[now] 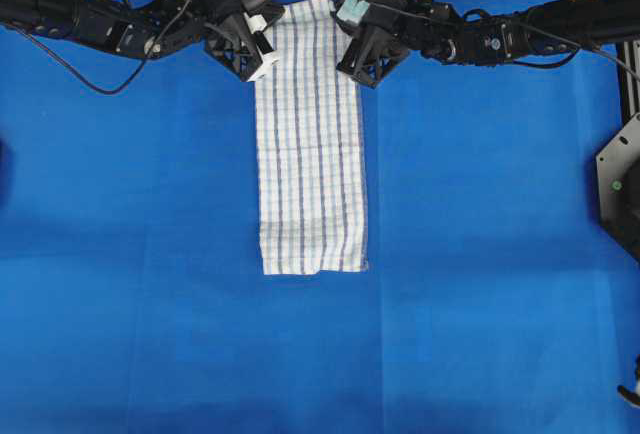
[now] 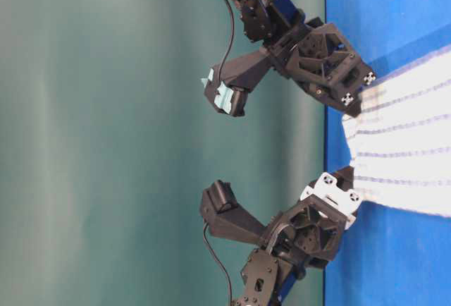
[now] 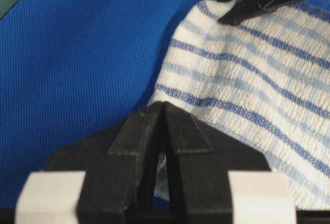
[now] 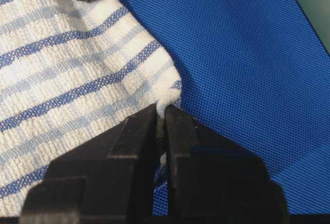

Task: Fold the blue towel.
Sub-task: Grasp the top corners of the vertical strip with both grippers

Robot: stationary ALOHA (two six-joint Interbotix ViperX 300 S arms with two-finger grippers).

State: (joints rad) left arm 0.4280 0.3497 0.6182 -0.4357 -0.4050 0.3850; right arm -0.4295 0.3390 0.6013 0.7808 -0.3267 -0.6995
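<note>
On a table draped in a plain blue covering [image 1: 130, 254], the blue towel [image 1: 308, 144], a white woven cloth crossed by thin dark-blue and pale-blue stripes, lies as a long narrow strip running from the top edge of the overhead view down toward the middle of the table, its lower hem flat and square. At the far end, the left gripper [image 1: 258, 67] sits on the towel's left corner and the right gripper [image 1: 357, 69] on its right corner, the two black arms reaching in from opposite sides of the frame. The left wrist camera shows the left gripper [image 3: 163, 111] with its jaws pressed together, a sliver of cloth pinched between the fingertips at the edge of the towel [image 3: 247, 95], which puckers slightly where it meets them; the tip of the other gripper pokes in at the upper right of that view. The right wrist camera gives the mirror picture: the right gripper [image 4: 161, 113] is clamped on a bunched fold of the towel [image 4: 67, 69] at its corner, the fabric drawn up into the narrow seam between the fingers, with bare blue covering to the right. In the table-level view, which is turned on its side, both grippers meet the near end of the towel [image 2: 402, 144] at the table's edge against a green backdrop [image 2: 91, 137].
</note>
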